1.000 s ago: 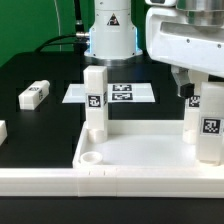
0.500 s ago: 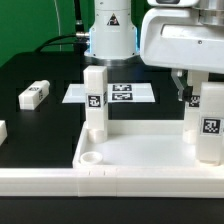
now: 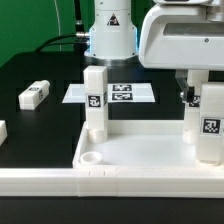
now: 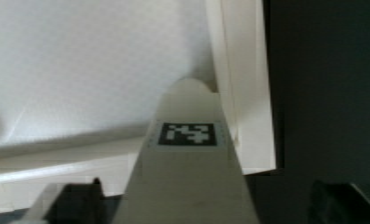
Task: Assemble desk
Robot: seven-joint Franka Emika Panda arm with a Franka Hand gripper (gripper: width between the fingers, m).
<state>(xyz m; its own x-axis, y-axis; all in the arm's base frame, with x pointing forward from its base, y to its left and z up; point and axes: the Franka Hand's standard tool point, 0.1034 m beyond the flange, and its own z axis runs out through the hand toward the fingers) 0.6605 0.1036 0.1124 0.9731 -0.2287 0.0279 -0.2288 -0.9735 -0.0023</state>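
The white tray-like tabletop [image 3: 140, 150] lies in the foreground with its rim up. Two white tagged legs stand upright in its far corners: one on the exterior view's left [image 3: 95, 100], one on the right [image 3: 208, 125]. My gripper [image 3: 203, 92] is over the top of a third leg, in the near right corner, with one dark finger [image 3: 186, 95] beside it. In the wrist view this leg [image 4: 191, 150] runs up between my fingers [image 4: 75, 200], and a gap shows on one side. The gripper [image 4: 208, 205] stands open astride the leg. The tabletop's inside [image 4: 75, 60] shows behind it.
A loose white leg [image 3: 34, 95] lies on the black table at the exterior view's left, and part of another [image 3: 2, 130] shows at the left edge. The marker board [image 3: 120, 93] lies behind the tabletop, before the robot base [image 3: 110, 35]. A round socket [image 3: 92, 157] sits in the near left corner.
The arm's housing and the finger have shifted very slightly at the near right leg. The legs and tabletop have not moved.
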